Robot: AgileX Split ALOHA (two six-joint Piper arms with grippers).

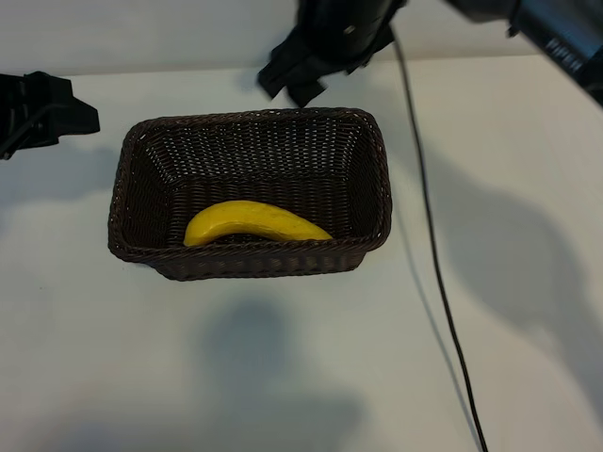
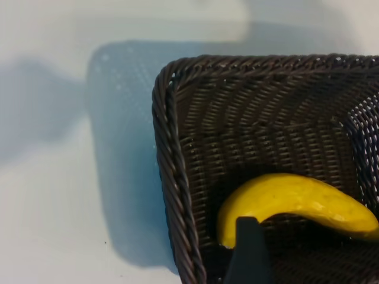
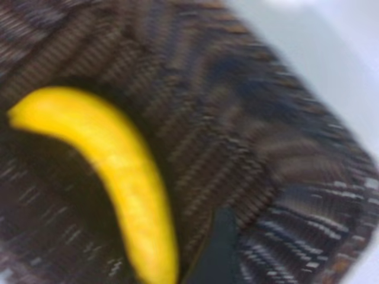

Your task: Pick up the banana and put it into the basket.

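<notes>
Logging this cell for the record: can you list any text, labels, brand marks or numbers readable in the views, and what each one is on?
"PIPER": white letters on the dark arm housing at the exterior view's upper right; the start is cut off and blurred, so the reading is uncertain.
The banana, the basket and the table: no text or labels visible in any view.

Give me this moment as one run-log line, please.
banana: lying in basket, against near wall | right gripper: open, empty, above far rim | left gripper: idle at table's left edge, open | placement: looks done
</notes>
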